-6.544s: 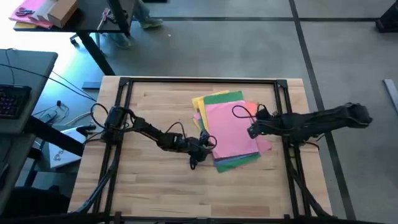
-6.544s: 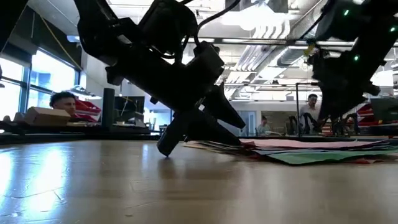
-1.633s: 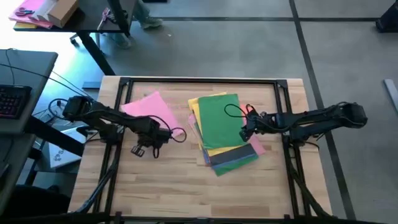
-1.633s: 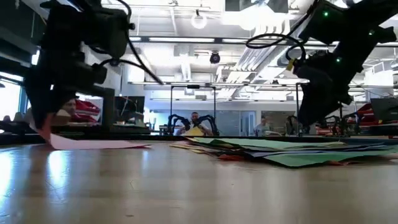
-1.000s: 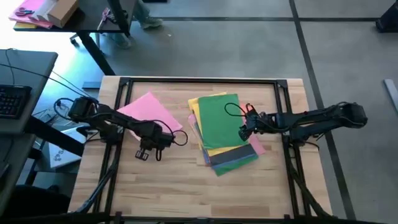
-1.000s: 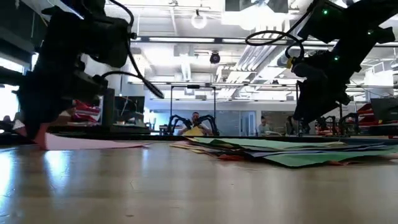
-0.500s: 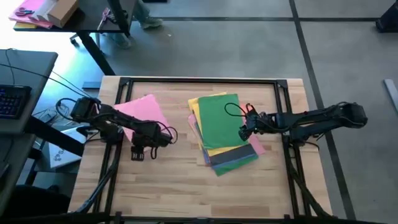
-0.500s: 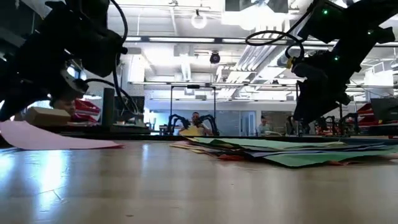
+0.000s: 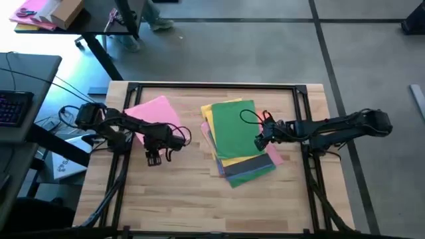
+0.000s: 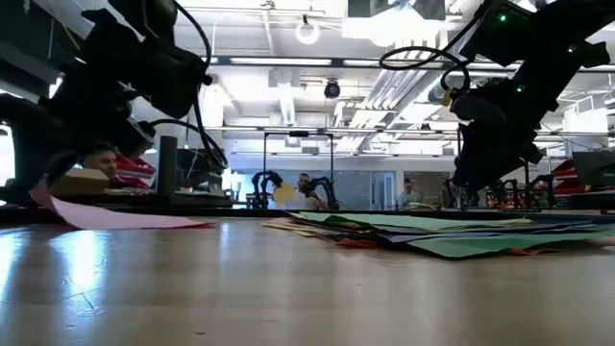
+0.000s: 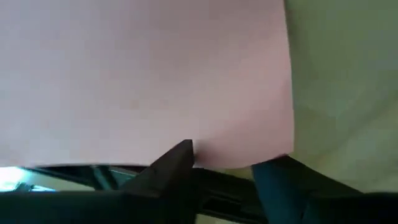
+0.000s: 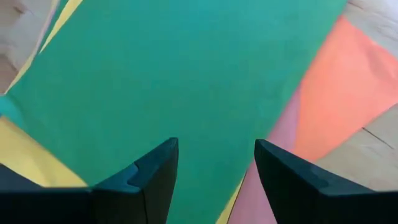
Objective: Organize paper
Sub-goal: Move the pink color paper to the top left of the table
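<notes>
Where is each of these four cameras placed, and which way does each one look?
High view: overhead, looking straight down on the table, both arms, the pink sheet and the paper stack.
Low view: at tabletop height, looking level into the room; arms hang in from above.
Left wrist view: on the left arm, its dark fingers at the pink sheet's edge.
Right wrist view: on the right arm, its open fingers over the green sheet.
High and low views both show sheet and stack.

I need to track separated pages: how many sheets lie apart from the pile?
1: the pink sheet on the table's left, by the left gripper. The pile may hide others.
</notes>
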Robot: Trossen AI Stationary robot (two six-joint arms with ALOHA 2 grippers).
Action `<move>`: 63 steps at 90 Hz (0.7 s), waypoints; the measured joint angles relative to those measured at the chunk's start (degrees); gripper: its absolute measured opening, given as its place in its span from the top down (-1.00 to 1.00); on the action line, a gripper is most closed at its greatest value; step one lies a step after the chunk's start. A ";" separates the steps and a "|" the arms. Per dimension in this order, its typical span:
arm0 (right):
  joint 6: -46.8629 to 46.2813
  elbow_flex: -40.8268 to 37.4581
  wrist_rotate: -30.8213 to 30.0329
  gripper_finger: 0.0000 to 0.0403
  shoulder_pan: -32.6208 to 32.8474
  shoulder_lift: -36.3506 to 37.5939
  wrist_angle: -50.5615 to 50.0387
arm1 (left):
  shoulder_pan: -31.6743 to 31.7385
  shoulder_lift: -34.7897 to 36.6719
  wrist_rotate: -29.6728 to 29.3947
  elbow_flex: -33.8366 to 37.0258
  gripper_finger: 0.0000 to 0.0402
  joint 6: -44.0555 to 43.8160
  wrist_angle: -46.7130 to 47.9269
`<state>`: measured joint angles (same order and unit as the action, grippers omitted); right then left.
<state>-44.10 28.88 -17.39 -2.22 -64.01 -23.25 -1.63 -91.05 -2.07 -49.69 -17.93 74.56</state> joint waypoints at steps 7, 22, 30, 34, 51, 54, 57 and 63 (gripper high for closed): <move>0.00 0.00 -0.01 0.01 0.00 0.00 0.00 | 1.14 0.00 -0.41 0.00 0.11 0.63 -0.02; 0.00 0.00 0.00 0.01 0.00 0.00 0.00 | 2.82 0.00 5.55 0.00 -0.15 0.57 0.91; 0.00 0.00 -0.04 0.01 0.00 0.00 0.00 | 3.35 0.02 10.06 0.00 -0.24 1.55 2.14; 0.00 0.00 -0.27 0.01 0.00 0.00 0.00 | 3.52 0.04 7.04 0.00 -0.26 1.26 1.29; 0.00 0.00 -1.14 0.01 0.00 0.00 0.48 | 7.43 0.04 -15.76 0.65 -0.25 -12.45 -6.71; 0.00 0.00 -1.14 0.01 0.00 0.00 0.57 | 8.94 0.04 -17.24 1.11 -0.24 -15.39 -9.33; 0.00 0.00 -1.16 0.01 0.00 0.00 0.73 | 10.38 0.04 -18.02 1.66 -0.24 -17.45 -11.96; 0.00 0.00 -1.16 0.01 0.00 0.00 0.81 | 13.35 -0.21 -18.58 3.07 -0.23 -18.70 -17.91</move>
<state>-44.10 28.88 -18.55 -2.22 -64.01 -22.44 11.72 -91.25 -20.65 -46.62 -36.63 56.66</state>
